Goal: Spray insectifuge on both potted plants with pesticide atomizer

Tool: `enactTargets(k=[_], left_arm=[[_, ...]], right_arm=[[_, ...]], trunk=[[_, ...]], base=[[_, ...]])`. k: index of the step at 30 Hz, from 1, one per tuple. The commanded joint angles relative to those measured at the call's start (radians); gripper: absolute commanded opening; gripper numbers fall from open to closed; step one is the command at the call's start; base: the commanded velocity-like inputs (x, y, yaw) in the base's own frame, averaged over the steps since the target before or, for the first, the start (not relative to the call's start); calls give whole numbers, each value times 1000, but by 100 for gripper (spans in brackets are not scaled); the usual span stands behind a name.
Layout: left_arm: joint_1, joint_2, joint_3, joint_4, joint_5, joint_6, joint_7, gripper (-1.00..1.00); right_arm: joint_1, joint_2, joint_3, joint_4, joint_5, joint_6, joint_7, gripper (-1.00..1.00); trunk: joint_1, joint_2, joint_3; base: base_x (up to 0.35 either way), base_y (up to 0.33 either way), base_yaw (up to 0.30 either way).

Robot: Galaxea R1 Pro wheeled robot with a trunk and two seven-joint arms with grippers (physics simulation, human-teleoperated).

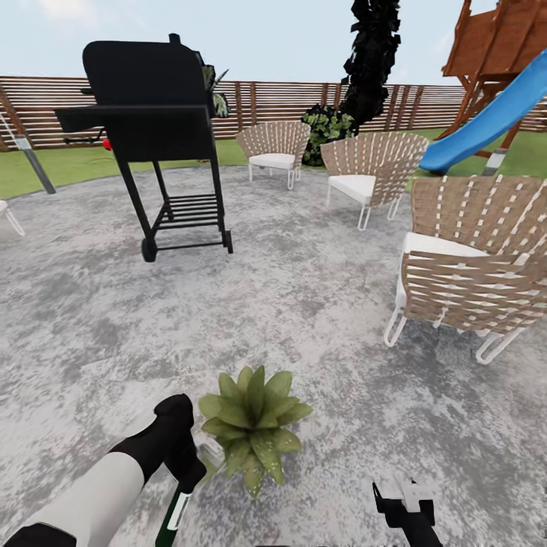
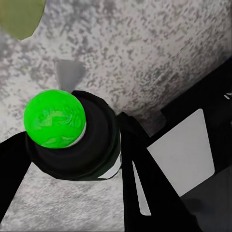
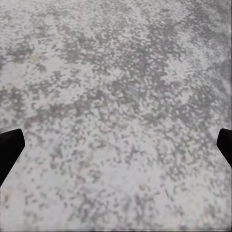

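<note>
The left claw [image 1: 184,472] is clamped on the spray bottle [image 1: 173,518], held just beside the plant [image 1: 253,425] on the patio [image 1: 304,304]. The bottle looks light, stiff and slick; gripping its body seems safest. The right claw [image 1: 403,505] is spread apart, empty.

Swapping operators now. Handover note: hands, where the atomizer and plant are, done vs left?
Left hand: shut on the pesticide atomizer, held beside the plant, bottle hanging below the grip.
Right hand: open, holding nothing, over bare patio.
Potted plant: broad speckled rosette on the patio just ahead, between the arms.
Done: atomizer picked up and brought to this plant.
Left: spray it to full cover, if not done yet, then find and spray the second plant.
</note>
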Motion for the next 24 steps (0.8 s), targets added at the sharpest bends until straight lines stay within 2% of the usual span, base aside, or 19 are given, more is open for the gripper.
enactTargets(k=[1,5,8,11,14,21,24], left_arm=[[0,1,-4,-2,-7,7,-10,-100],[0,1,-4,-3,-7,7,-9,-100],[-2,-2,-6,-4,-6,8,-11,-100],[-10,-45,-10,-4,-11,8,-10,-100],[-15,-70,-11,-4,-15,9,-11,-100],[-8,-68,-11,-3,-14,5,-16,-100],[-8,-66,-9,-3,-14,5,-16,-100]], right_arm=[[-1,0,-8,1,10,-4,1,100],[0,0,-8,1,10,-4,1,100],[-1,0,-8,1,10,-4,1,100],[-1,0,-8,1,10,-4,1,100],[-1,0,-8,1,10,-4,1,100],[-1,0,-8,1,11,-4,1,100],[-1,0,-8,1,10,-4,1,100]], trunk=[[0,0,-1],[0,0,-1],[0,0,-1],[0,0,-1],[0,0,-1],[0,0,-1],[0,0,-1]], base=[[0,235,-299],[0,234,-299],[0,31,-72],[62,19,-5],[219,161,-1],[67,56,0],[-230,0,0]])
